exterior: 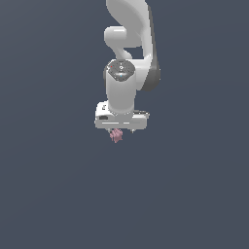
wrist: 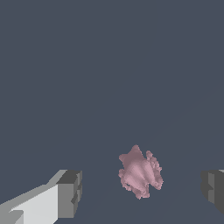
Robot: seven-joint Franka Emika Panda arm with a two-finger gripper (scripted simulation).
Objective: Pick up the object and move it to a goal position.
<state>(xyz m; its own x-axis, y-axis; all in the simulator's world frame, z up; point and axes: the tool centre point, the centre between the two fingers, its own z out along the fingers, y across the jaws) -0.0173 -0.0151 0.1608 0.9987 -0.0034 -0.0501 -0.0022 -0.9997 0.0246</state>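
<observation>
- Closest in, on the wrist view, the gripper point(wrist: 140, 192) has its jaws spread wide, one grey fingertip point(wrist: 70, 192) on one side and the other fingertip point(wrist: 213, 189) cut off by the frame edge.
- Between them sits the object point(wrist: 140, 173), pink and lumpy, touching neither pad, with clear gaps both sides; nothing is gripped.
- It lies about midway between the cut-off finger and the fully seen one.
- Over to the exterior view: the gripper point(exterior: 120, 130) points straight down, and its fingers are mostly hidden behind the white hand body.
- The object point(exterior: 115, 134) peeks out just under the hand, only partly visible and too small to read its shape.
- The surface point(exterior: 194, 194) is flat dark grey all round; no desk edge or corner shows, so placement against them cannot be told.
- Farthest back, the arm point(exterior: 126, 29) runs out of the top of the frame.
</observation>
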